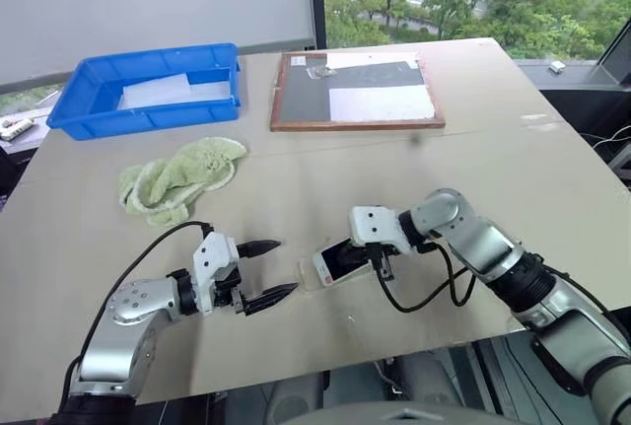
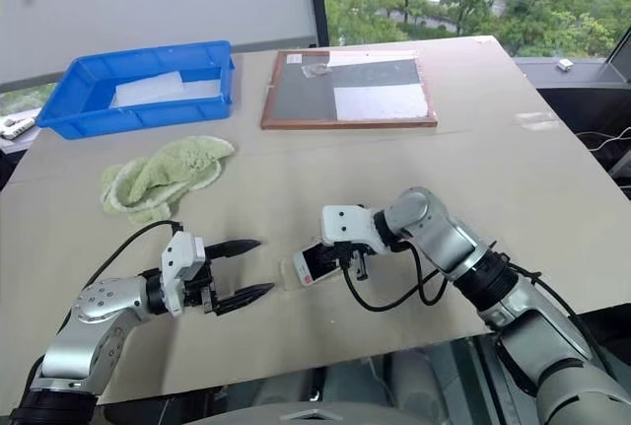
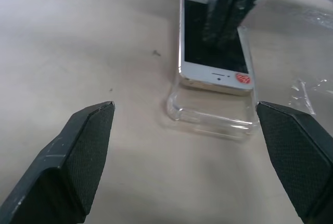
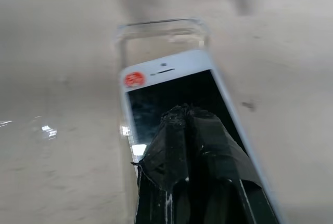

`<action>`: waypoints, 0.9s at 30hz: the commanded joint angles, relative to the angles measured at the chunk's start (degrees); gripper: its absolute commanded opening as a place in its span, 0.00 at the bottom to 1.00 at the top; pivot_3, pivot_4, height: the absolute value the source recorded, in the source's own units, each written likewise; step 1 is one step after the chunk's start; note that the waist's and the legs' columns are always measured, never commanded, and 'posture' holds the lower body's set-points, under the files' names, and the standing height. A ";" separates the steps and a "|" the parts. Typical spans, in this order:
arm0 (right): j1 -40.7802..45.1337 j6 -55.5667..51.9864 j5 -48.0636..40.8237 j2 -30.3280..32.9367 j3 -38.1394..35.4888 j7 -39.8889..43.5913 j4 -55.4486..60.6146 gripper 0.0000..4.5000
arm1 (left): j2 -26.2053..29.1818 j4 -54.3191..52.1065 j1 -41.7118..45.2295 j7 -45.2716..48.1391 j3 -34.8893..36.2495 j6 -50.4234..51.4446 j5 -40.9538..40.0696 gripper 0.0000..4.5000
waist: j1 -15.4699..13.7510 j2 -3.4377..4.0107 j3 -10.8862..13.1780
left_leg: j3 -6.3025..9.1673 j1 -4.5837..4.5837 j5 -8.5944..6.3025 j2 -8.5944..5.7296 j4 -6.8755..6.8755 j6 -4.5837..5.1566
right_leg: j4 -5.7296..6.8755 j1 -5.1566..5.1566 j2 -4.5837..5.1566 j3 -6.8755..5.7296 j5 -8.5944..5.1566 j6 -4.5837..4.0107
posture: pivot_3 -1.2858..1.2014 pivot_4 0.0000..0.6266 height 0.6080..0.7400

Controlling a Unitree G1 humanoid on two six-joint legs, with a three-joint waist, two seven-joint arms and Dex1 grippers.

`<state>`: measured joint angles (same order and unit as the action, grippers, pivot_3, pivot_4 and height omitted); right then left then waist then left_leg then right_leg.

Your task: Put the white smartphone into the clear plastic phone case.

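The white smartphone (image 3: pixel 213 52) is seen lying partly inside the clear plastic phone case (image 3: pixel 216 117) on the table (image 1: pixel 414 178), near its front edge; one end of the case is not yet covered. The right pincer (image 1: pixel 379 263) is pressed together, its tips resting on the dark screen. The left pincer (image 1: pixel 264 273) is spread wide, just beside the case. The phone is judged stiff, smooth and slippery; the case light, thin and easily pushed away. The case is best braced at its free end.

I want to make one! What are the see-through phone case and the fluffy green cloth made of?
The clear plastic phone case looks like thin glossy plastic: the table shows through it and its rim glints. The crumpled green cloth looks like soft towel fabric, fuzzy and matte, probably microfibre.
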<state>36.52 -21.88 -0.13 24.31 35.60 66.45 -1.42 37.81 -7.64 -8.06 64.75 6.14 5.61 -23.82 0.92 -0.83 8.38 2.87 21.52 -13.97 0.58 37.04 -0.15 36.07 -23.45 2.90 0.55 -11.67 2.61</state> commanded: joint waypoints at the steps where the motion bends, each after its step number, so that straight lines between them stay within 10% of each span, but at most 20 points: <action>1: -3.80 -4.96 3.99 1.66 3.40 -0.65 -6.86 0.01 | 0.17 -0.31 0.09 0.31 1.13 -0.73 -1.30 1.00 | -0.03 0.14 -0.16 | 0.01 0.00 0.00 0.01 0.03 0.00 | 0.00 0.00 0.00 -0.01 0.00 0.00 | 0.52 0.24 1.00; 11: -7.52 -8.72 -7.14 0.00 -7.67 -2.21 4.24 0.01 | 1.29 -1.63 -1.56 3.31 -1.00 -2.15 -0.59 1.00 | -0.26 0.28 -0.35 | 0.03 0.30 0.00 -0.10 0.10 0.00 | -0.01 -0.19 0.09 0.03 0.00 0.00 | 0.52 0.24 1.00; 15: -8.73 -10.22 -10.19 0.82 -12.05 -3.78 10.34 0.00 | 0.72 -2.99 0.26 1.07 -2.48 -0.20 -0.01 0.72 | -0.20 0.36 -0.02 | 0.09 0.45 0.00 -0.17 -0.05 0.00 | -0.03 -0.27 0.09 0.03 0.00 -0.02 | 0.52 0.24 1.00; 24: -11.59 -12.58 -13.47 4.17 -18.45 -7.85 20.36 0.00 | 0.75 -1.84 3.62 1.63 -5.03 -0.08 0.13 0.72 | 0.04 0.14 0.79 | 0.06 0.49 0.00 -0.15 -0.27 0.00 | -0.15 -0.36 0.04 0.06 -0.01 -0.02 | 0.52 0.24 1.00; 27: -13.43 -13.19 -14.17 8.00 -19.42 -7.04 23.14 0.20 | 1.07 -0.85 3.81 2.89 -5.61 -1.15 0.89 0.72 | -0.09 0.07 0.93 | 0.04 0.52 0.00 -0.16 -0.27 0.00 | -0.19 -0.37 0.06 0.07 -0.01 -0.01 | 0.52 0.24 1.00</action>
<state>23.35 -34.92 -13.17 31.36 18.13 59.16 18.82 38.34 -8.23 -4.38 66.76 0.93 5.64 -22.94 0.83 -0.76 9.31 2.91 22.06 -13.97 0.42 36.77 -0.15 35.88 -23.82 2.97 0.62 -11.68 2.60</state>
